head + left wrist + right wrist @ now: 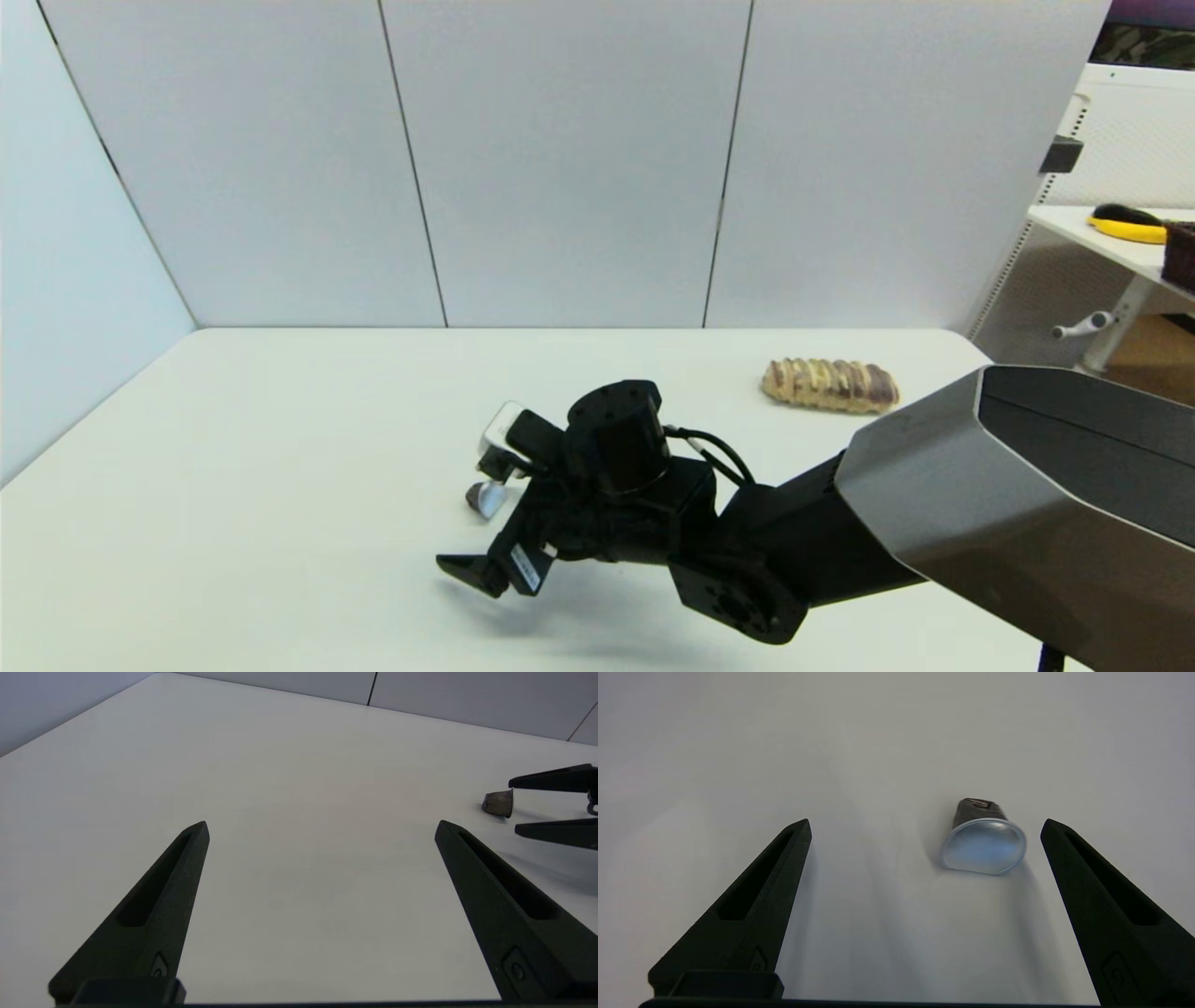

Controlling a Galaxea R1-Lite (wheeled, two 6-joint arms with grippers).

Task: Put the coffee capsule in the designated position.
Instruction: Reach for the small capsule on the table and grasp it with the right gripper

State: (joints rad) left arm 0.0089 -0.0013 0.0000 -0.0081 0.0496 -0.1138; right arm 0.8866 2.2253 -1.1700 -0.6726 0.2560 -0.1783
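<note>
White table (233, 485) fills most of the head view, grey wall panels behind it. R arm (980, 504) comes in from the robot's right, reaching toward table centre. Bread loaf (830, 385), tan w/ brown stripes, lies toward the far right of the table, well apart from the rest.

Right gripper (924, 826) is low over the table near centre, fingers (770, 877) spread wide, nothing pinched. Coffee capsule (984, 840) lies on the table on its side, between the two fingers, much closer to one finger than the other, touching neither as far as the wrist view shows. In head view the capsule (485, 499) sits just past the gripper body, partly hidden by it. Left wrist view shows it (499, 803) at the tips of the R fingers, just beside them.

Capsule look: tiny, dark brown-black tapered body, round silvery pale-blue foil face w/ thin rim, foil facing the R wrist cam.

Left gripper (322, 828) hangs over bare table to the robot's left of the capsule, fingers spread wide, holding nothing; not seen in head view.
</note>
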